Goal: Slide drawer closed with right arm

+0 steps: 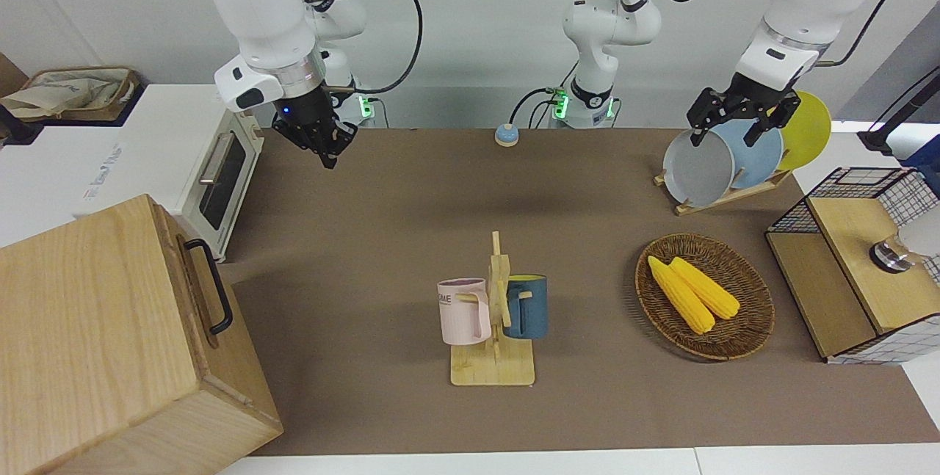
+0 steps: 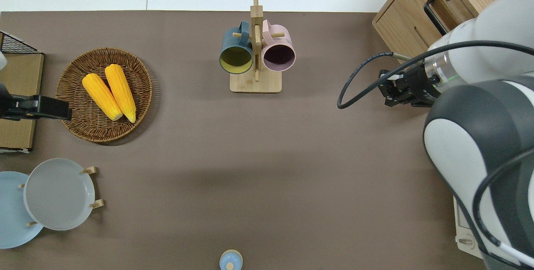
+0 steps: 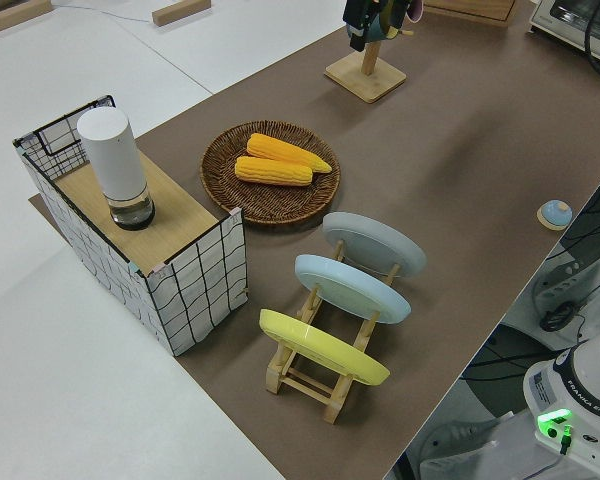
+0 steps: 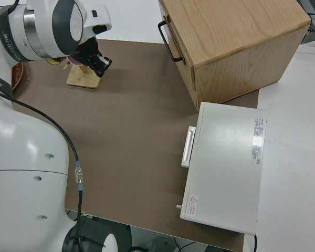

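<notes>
Wicker basket (image 1: pixel 742 328) holds two corn cobs (image 1: pixel 692 293); drawer (image 1: pixel 202 291) shut.

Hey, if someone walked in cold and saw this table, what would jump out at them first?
Probably the yellow corn in the wicker basket toward the left arm's end. Then the wooden cabinet at the right arm's end, its drawer shut, with the right gripper hanging over bare table nearby. Mid-table, a pink mug and blue mug hang on a wooden stand.
</notes>
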Action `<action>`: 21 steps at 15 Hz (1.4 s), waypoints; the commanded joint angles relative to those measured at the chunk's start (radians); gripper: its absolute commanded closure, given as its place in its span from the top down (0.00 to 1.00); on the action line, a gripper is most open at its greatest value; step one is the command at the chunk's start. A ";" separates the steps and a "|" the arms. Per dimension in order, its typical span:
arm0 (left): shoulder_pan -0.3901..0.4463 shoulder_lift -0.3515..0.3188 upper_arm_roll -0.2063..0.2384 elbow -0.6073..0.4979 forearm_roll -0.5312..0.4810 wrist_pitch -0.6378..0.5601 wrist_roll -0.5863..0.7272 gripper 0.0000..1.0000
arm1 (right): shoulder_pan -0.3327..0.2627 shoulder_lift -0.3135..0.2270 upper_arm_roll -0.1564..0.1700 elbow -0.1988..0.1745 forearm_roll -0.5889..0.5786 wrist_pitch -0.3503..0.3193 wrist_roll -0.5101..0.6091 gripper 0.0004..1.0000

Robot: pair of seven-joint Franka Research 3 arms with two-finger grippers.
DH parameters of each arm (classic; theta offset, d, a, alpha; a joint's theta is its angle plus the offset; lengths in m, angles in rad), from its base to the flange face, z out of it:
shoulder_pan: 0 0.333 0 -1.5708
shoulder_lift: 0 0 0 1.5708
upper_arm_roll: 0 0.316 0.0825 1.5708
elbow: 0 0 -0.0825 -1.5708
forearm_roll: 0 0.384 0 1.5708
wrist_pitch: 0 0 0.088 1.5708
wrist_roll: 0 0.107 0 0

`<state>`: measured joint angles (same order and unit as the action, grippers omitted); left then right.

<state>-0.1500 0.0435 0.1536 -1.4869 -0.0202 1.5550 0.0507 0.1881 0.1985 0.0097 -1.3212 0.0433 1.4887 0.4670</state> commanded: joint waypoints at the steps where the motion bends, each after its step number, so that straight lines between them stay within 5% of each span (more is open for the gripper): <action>1: -0.017 0.013 0.017 0.020 0.012 0.000 0.008 1.00 | -0.012 -0.094 -0.013 -0.110 -0.060 -0.008 -0.187 0.00; 6: -0.017 0.013 0.017 0.020 0.012 0.000 0.008 1.00 | -0.085 -0.143 -0.013 -0.161 -0.059 -0.018 -0.392 0.00; 11: -0.017 0.013 0.017 0.020 0.012 0.000 0.008 1.00 | -0.119 -0.145 -0.016 -0.156 -0.054 -0.018 -0.487 0.02; 18: -0.017 0.013 0.017 0.020 0.012 0.000 0.008 1.00 | -0.119 -0.137 -0.016 -0.148 -0.057 -0.018 -0.479 0.98; 21: -0.017 0.013 0.017 0.020 0.012 0.000 0.008 1.00 | -0.127 -0.128 -0.016 -0.119 -0.054 -0.018 -0.478 0.99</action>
<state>-0.1500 0.0435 0.1536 -1.4869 -0.0202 1.5550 0.0507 0.0804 0.0776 -0.0141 -1.4478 -0.0076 1.4676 0.0118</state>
